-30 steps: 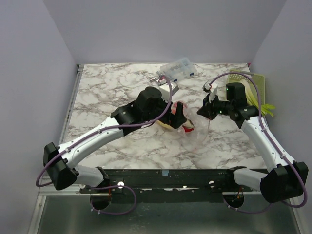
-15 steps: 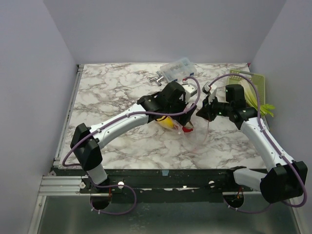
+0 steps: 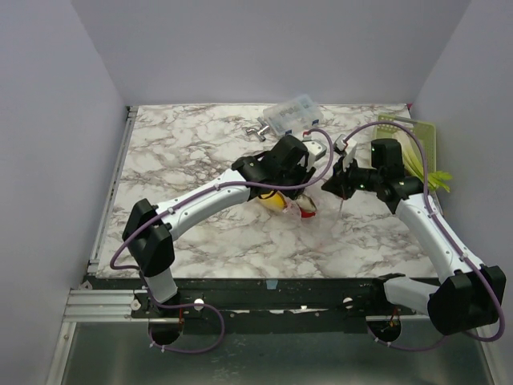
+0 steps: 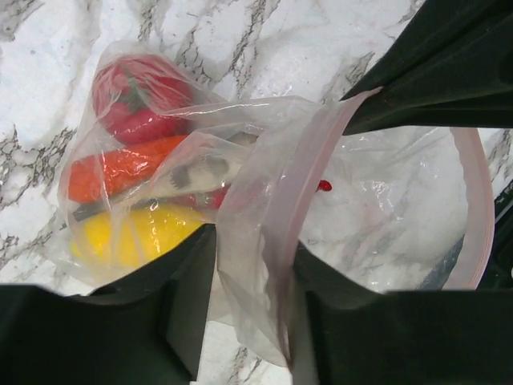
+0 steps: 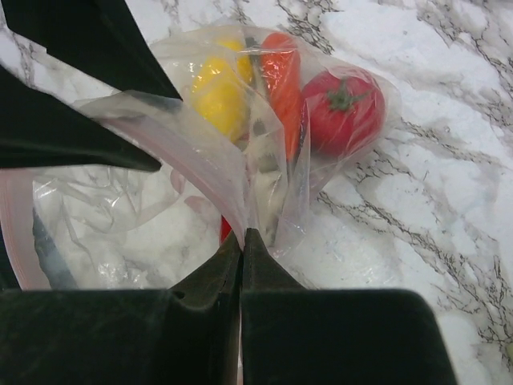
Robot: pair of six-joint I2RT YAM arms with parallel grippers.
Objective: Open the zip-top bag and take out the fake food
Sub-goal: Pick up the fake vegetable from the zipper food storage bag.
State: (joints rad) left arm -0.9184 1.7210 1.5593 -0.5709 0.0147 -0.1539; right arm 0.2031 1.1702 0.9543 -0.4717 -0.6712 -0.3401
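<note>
The clear zip-top bag lies mid-table with its pink-strip mouth pulled open into a loop. Inside is the fake food: a red tomato, an orange carrot and a yellow lemon, also seen as tomato, carrot and lemon. My right gripper is shut on the bag's pink rim. My left gripper straddles the opposite rim fold, jaws narrowed but still apart, with marble showing between them. In the top view both grippers, left and right, meet over the mouth.
A small clear plastic box and a metal fitting sit at the back of the marble table. A yellow-green tray with a pale green stalk stands at the back right, close behind the right arm.
My left arm came down over the bag's mouth, and its jaws narrowed around the rim. The right gripper stayed shut on the bag.
</note>
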